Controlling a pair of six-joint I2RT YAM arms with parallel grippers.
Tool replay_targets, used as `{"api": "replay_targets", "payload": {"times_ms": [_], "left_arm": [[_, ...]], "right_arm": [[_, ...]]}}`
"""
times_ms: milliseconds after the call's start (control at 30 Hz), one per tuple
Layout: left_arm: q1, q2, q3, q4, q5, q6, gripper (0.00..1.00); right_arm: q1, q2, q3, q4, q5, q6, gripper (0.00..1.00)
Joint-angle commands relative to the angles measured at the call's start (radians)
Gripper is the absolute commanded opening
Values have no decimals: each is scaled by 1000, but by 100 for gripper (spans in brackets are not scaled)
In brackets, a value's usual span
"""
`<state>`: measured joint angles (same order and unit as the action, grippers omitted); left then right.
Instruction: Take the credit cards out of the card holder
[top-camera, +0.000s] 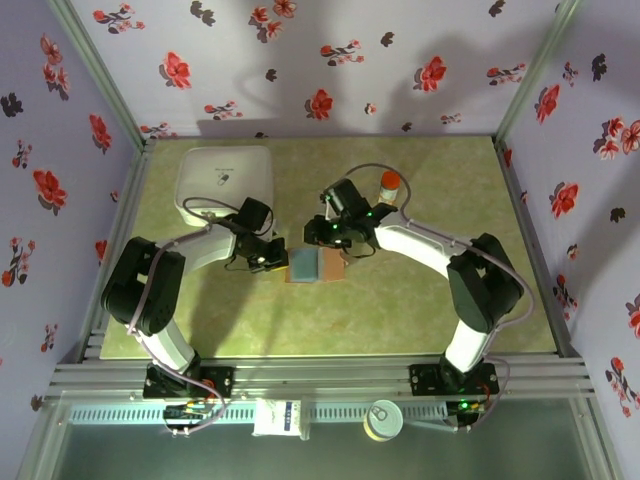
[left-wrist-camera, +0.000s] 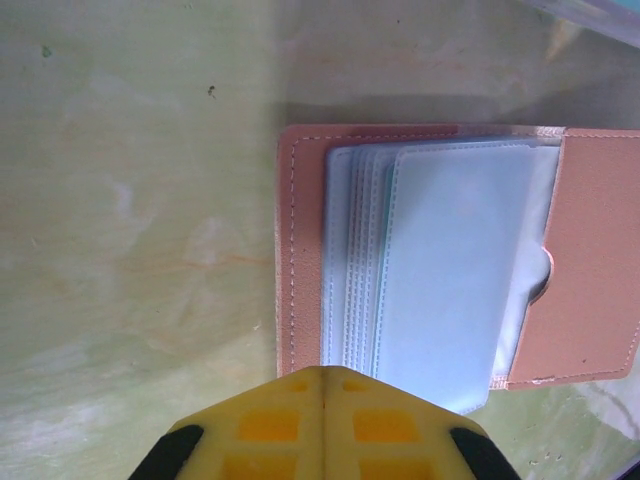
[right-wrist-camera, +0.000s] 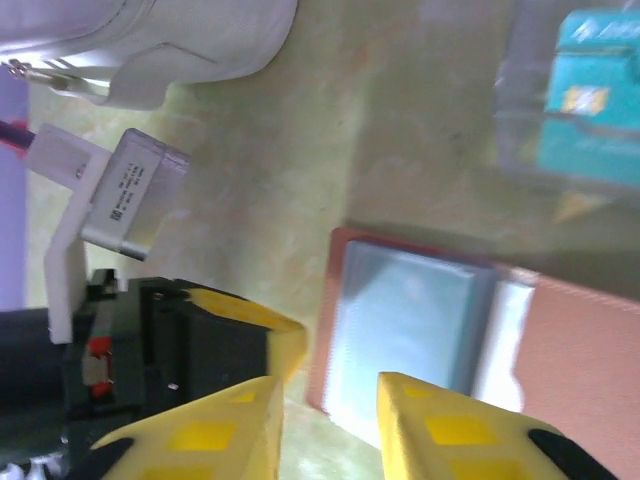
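Observation:
The card holder (top-camera: 312, 266) lies open and flat on the table between my two grippers, tan leather outside (left-wrist-camera: 298, 250) with a stack of pale blue-grey sleeves (left-wrist-camera: 450, 270) inside. My left gripper (left-wrist-camera: 323, 372) is shut, its yellow tips together at the holder's near edge with nothing between them. My right gripper (right-wrist-camera: 330, 405) hovers open over the holder's (right-wrist-camera: 585, 345) other side, its fingers apart and empty. A teal credit card (right-wrist-camera: 592, 85) lies in a clear tray (right-wrist-camera: 522, 120) beyond the holder. I cannot tell whether the sleeves hold cards.
A big white square container (top-camera: 226, 185) stands at the back left, close behind my left arm. An orange-capped little bottle (top-camera: 389, 183) stands behind my right gripper. Metal frame rails run along the table's sides and front.

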<state>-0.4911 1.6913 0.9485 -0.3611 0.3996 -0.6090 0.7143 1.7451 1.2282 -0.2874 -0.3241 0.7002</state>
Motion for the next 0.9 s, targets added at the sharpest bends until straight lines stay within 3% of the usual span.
{"api": "replay_targets", "payload": {"times_ms": [0,567,867], "left_arm": [[2,15,25,-20,-6,20,4],[9,98,67,-48,8,59,3],[11,113,51,-55,-15,75,3]], "right_arm": [[11,38,-31,65,-63,81,37],[56,176,17,27,-85,128,37],[62,179,18,-35,-22,103,36]]}}
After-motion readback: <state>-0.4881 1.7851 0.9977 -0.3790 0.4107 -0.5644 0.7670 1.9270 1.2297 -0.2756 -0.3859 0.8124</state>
